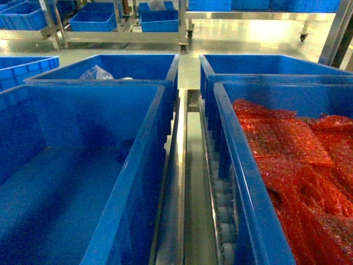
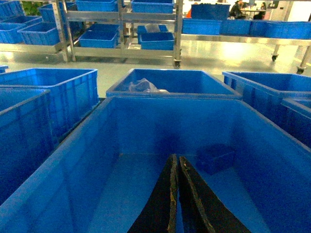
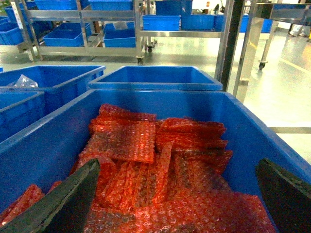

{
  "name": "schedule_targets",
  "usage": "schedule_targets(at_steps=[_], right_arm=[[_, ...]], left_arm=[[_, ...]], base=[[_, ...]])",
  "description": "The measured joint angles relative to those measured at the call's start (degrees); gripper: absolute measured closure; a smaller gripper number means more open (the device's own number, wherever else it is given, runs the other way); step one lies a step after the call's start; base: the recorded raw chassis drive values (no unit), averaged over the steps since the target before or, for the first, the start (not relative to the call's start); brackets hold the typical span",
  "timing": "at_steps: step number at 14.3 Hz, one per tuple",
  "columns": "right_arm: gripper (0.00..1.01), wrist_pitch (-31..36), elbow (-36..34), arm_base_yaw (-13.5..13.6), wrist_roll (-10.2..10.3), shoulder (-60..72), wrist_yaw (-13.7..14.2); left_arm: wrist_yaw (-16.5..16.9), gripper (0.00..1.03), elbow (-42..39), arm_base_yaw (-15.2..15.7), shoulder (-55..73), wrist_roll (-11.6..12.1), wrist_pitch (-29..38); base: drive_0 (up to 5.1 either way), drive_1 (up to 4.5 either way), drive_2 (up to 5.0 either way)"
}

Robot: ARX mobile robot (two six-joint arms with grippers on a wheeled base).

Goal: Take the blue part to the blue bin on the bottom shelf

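Observation:
The blue part (image 2: 215, 158), a small dark blue block, lies on the floor of the large blue bin (image 2: 146, 126) near its far right corner. In the head view the part (image 1: 124, 150) shows as a dark shape low in the left near bin (image 1: 138, 182). My left gripper (image 2: 175, 158) points into this bin, shut with nothing held, its tips just left of the part. My right gripper (image 3: 177, 194) is open wide over red bubble-wrap bags (image 3: 160, 165). Neither gripper shows in the head view. The bins stand on the bottom shelf (image 1: 179, 182), a steel rail with white rollers (image 1: 223, 221).
The right near bin (image 1: 242, 182) is full of red bubble-wrap bags. Behind stand two more blue bins; the left one (image 1: 110, 69) holds a clear plastic bag (image 1: 95, 72). Steel racks with blue bins (image 1: 94, 22) stand across the floor. More bins (image 2: 53, 97) flank the left.

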Motion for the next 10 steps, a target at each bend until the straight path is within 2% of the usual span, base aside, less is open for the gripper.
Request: schedule_targets(at_steps=[3, 5, 10], right_arm=[[0.03, 0.0, 0.0, 0.0, 0.0, 0.0, 0.0], [0.03, 0.0, 0.0, 0.0, 0.0, 0.0, 0.0], [0.03, 0.0, 0.0, 0.0, 0.0, 0.0, 0.0]], left_arm=[[0.0, 1.01, 0.0, 0.0, -3.2, 0.0, -3.2], [0.0, 1.01, 0.0, 0.0, -12.4, 0.0, -13.6], [0.0, 1.01, 0.0, 0.0, -12.8, 0.1, -13.5]], base=[[0.0, 0.0, 0.0], [0.0, 0.0, 0.0], [0.0, 0.0, 0.0]])
